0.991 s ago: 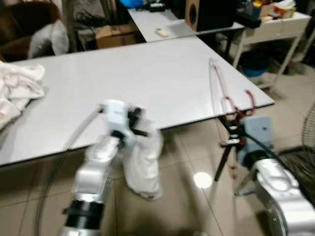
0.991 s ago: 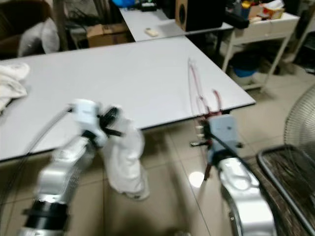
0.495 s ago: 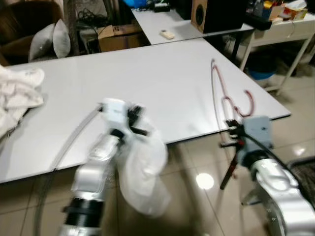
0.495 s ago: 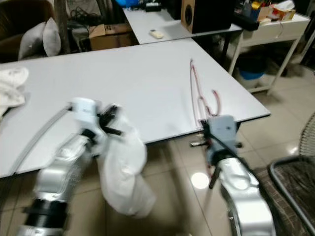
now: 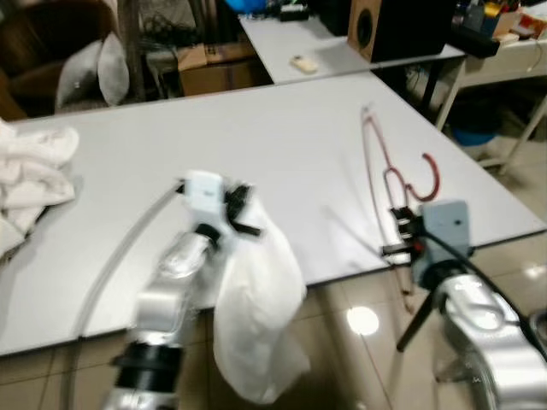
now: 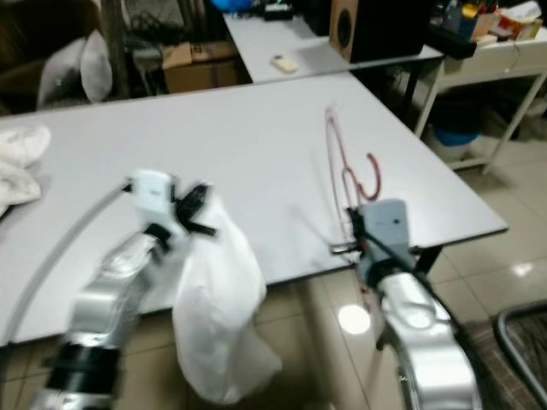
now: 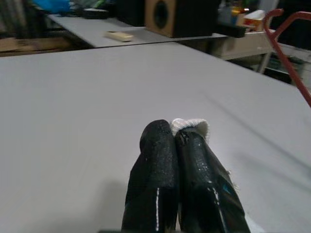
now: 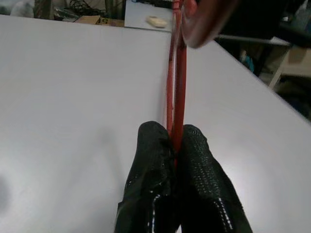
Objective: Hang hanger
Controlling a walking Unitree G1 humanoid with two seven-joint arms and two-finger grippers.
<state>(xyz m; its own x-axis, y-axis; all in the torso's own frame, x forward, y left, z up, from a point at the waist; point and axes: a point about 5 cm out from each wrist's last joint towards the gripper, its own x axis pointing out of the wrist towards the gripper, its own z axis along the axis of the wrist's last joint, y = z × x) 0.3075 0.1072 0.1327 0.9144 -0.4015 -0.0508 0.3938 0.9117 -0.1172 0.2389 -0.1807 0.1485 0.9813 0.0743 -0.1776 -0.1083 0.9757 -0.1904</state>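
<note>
- Large white flat table (image 5: 282, 137) spreads in front of you.
- Your left gripper (image 7: 181, 132) has its jaws clamped on a white cloth garment (image 5: 256, 316) hanging past the table's near edge.
- Your right gripper (image 8: 176, 141) has its jaws clamped on the thin red wire hanger (image 5: 389, 166), over the table's right side.

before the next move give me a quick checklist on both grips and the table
1. Right gripper shut on the red hanger: ok.
2. Left gripper shut on the white garment: ok, fabric shows between the fingertips.
3. Garment hangs free below the white table edge: ok.
4. Hanger threaded into garment: not ok, they are apart.
5. Table surface between the grippers bare: ok; the white cloth pile lies at the far left.
6. Garment's neck opening located: cannot tell.
</note>
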